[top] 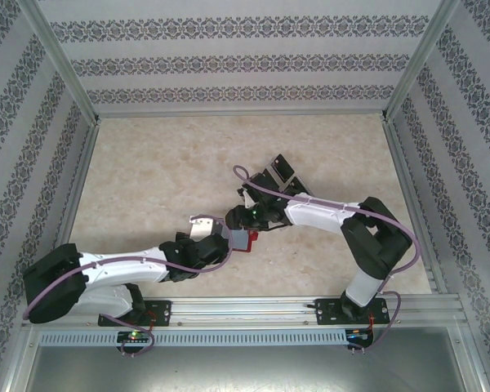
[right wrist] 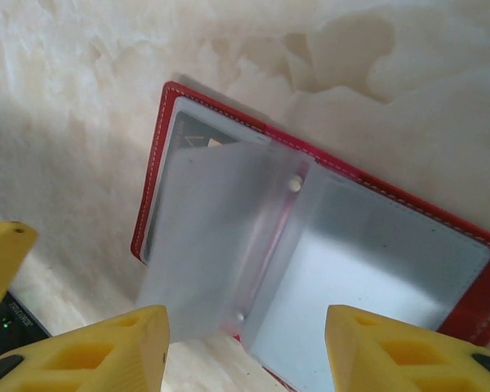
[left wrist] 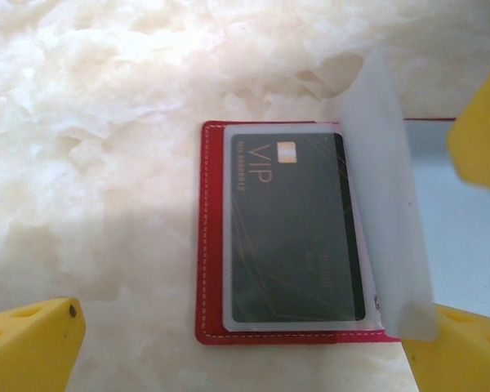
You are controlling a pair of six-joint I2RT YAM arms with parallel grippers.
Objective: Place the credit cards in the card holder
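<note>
**Top external view: holder between the grippers, loose cards on the right arm's side**

You have the card holder (top: 243, 238) lying open on the table (top: 147, 180), with the left gripper (top: 219, 243) just on its left and the right gripper (top: 250, 219) just beyond it. The remaining credit cards (top: 282, 169) lie further back and to the right, close to the right arm's forearm, so that arm looks the nearer one for the next pick.

From the left wrist, the left gripper (left wrist: 245, 339) is spread wide and holds nothing. One card (left wrist: 298, 224) sits in the pocket below it, long axis parallel to the spine. A clear sleeve (left wrist: 388, 204) stands up at the spine.

From the right wrist, the right gripper (right wrist: 247, 335) is partly spread and empty. The card holder (right wrist: 159, 139) lies just ahead of its fingers.
</note>
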